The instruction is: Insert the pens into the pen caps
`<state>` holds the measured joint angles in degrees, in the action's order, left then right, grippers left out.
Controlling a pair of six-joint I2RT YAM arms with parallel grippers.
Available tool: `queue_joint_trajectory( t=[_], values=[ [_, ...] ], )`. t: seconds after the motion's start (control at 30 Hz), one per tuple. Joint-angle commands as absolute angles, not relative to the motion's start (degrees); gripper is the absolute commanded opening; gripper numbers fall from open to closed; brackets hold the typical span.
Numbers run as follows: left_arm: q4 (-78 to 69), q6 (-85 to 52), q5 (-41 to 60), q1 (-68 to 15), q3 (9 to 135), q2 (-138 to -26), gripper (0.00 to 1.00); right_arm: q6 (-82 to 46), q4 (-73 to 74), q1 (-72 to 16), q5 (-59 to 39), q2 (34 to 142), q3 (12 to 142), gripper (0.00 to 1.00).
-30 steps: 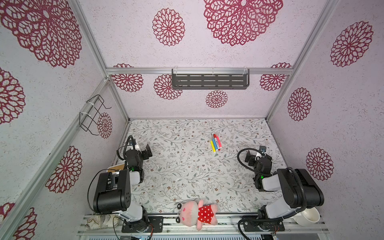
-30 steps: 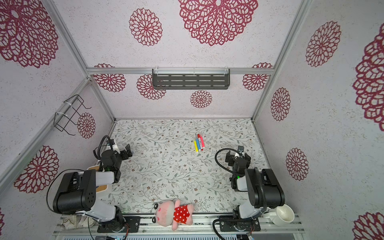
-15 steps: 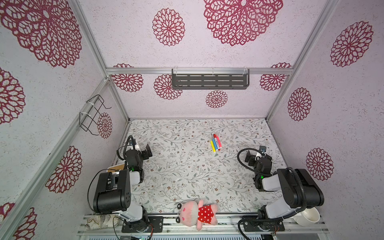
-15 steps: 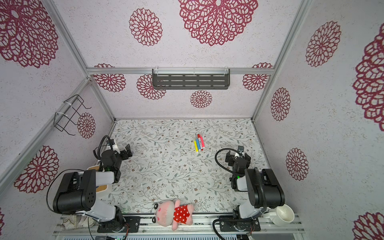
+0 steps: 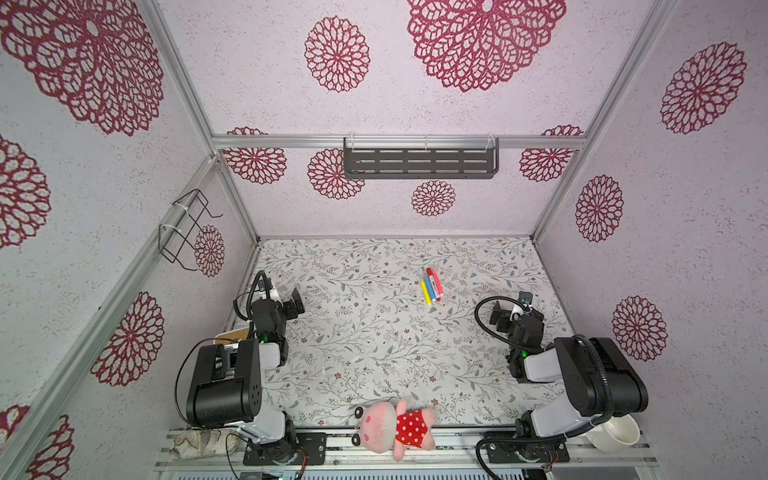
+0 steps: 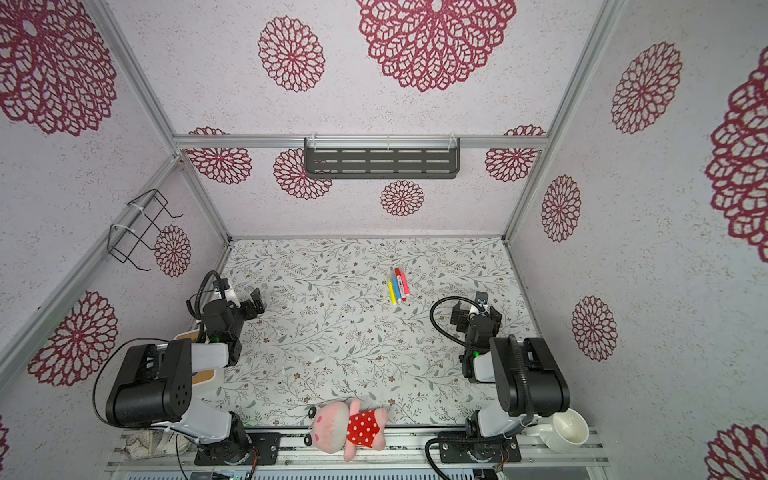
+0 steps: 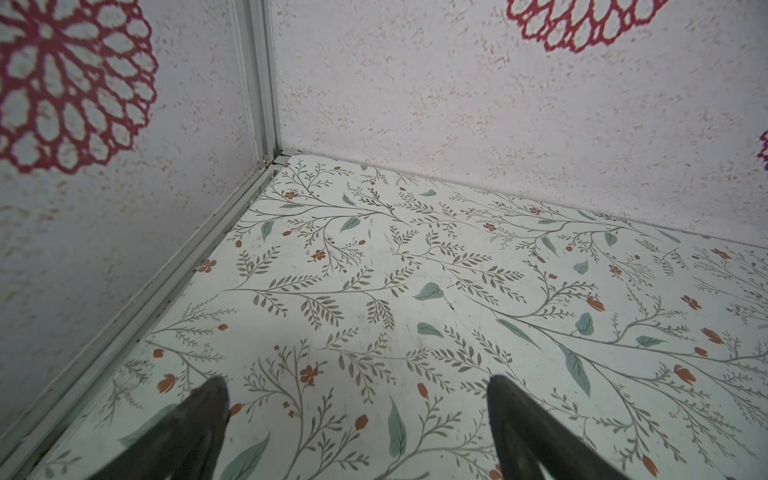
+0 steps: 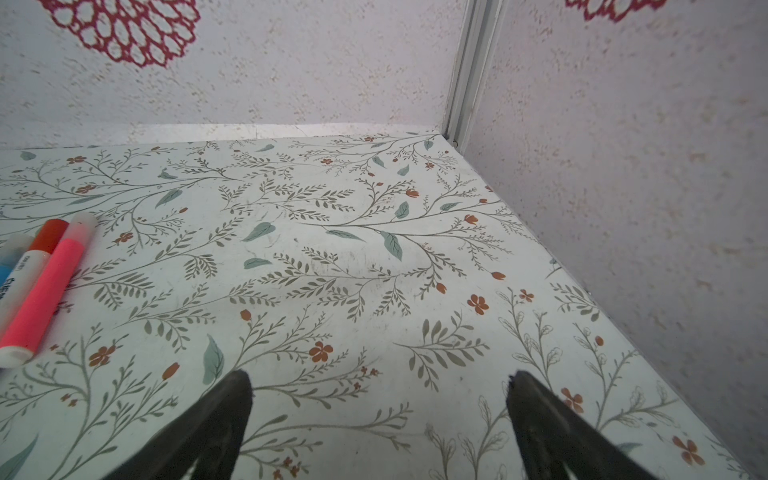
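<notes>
**On the floral table: four pens in a huddle, both grippers empty**

Across the table [image 5: 353, 332] little is in play. A plush toy [image 5: 395, 424] lies at the near edge between the two arm bases. The pens [image 5: 431, 286] lie right of centre toward the back wall, side by side and touching, near the right gripper [image 8: 378, 374] but apart from it, and well apart from the left gripper [image 7: 355, 380].

In that cluster the pink pen [image 8: 45, 286] is outermost on the right arm's side, then the white-barrelled pen [image 8: 20, 278], the blue pen [image 6: 397, 292] and the yellow pen [image 6: 392, 294]. A red cap [image 8: 50, 236] appears seated on the white barrel. No loose cap shows in any view.

These are probably light, stiff, smooth plastic tubes, apt to roll or slip. Mid-barrel on the pink pen looks like the best hold, as it leaves both ends free.

Both grippers have their jaws spread wide, with only bare table showing between them. They hold nothing and touch no pen.
</notes>
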<state>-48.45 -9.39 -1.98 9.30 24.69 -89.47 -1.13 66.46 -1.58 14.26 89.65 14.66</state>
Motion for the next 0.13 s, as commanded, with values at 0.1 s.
queue_joint_trajectory(
  t=[0.1],
  values=[
    [-49.12, -7.90, -1.55, 9.23, 24.62, -88.91, 0.99, -1.81, 68.64, -1.58, 13.88, 87.98, 14.50, 0.99]
  ],
)
